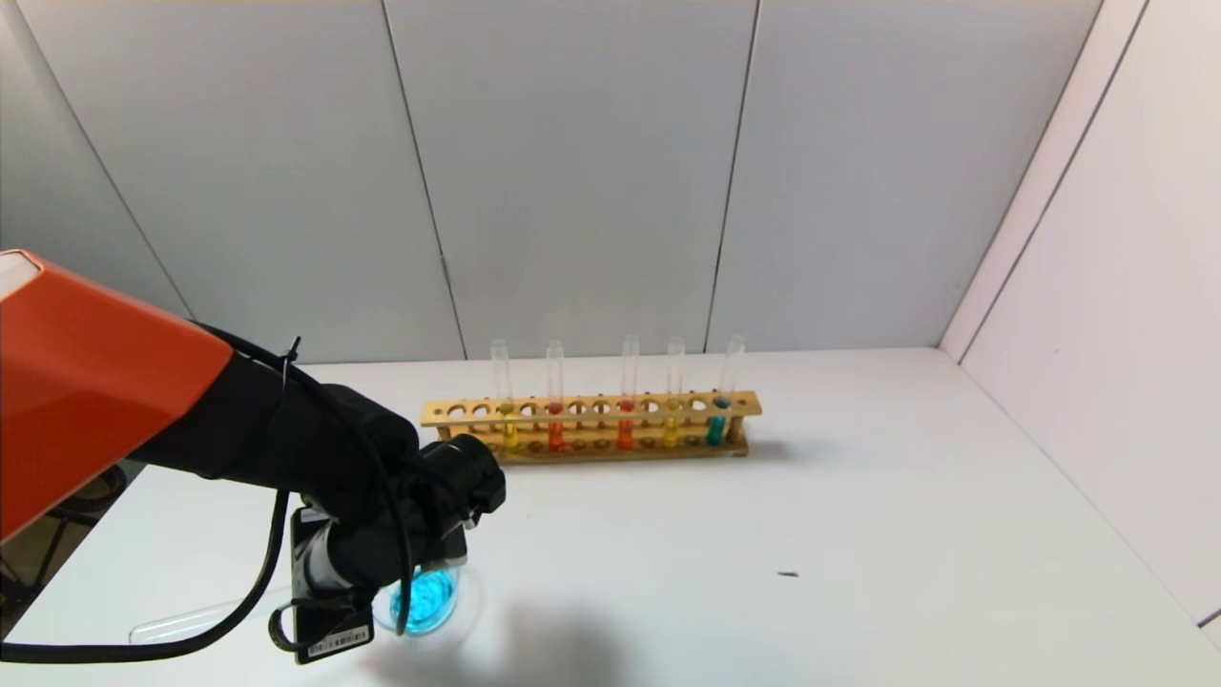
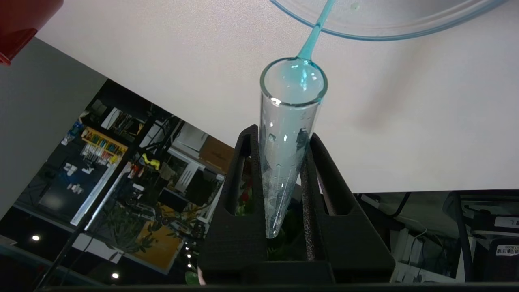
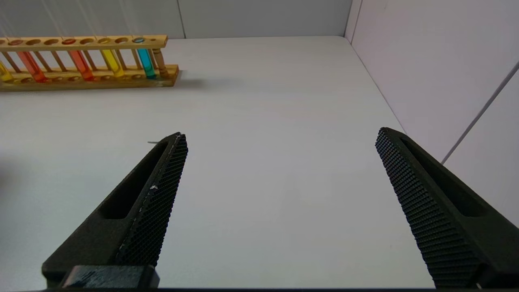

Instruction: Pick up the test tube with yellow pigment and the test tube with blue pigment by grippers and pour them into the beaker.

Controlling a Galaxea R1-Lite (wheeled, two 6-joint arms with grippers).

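Pouring, the left gripper [image 2: 284, 162] clenches the test tube with blue pigment [image 2: 288, 134] tipped over the beaker [image 1: 424, 599] at the table's near left; right gripper [image 3: 279, 202] hangs open

A: From where does the head view look?
B: From high, down on the worktop [image 1: 858, 496].
A: The wrist views?
B: Very near; right wrist shares the rack [image 3: 93, 77].
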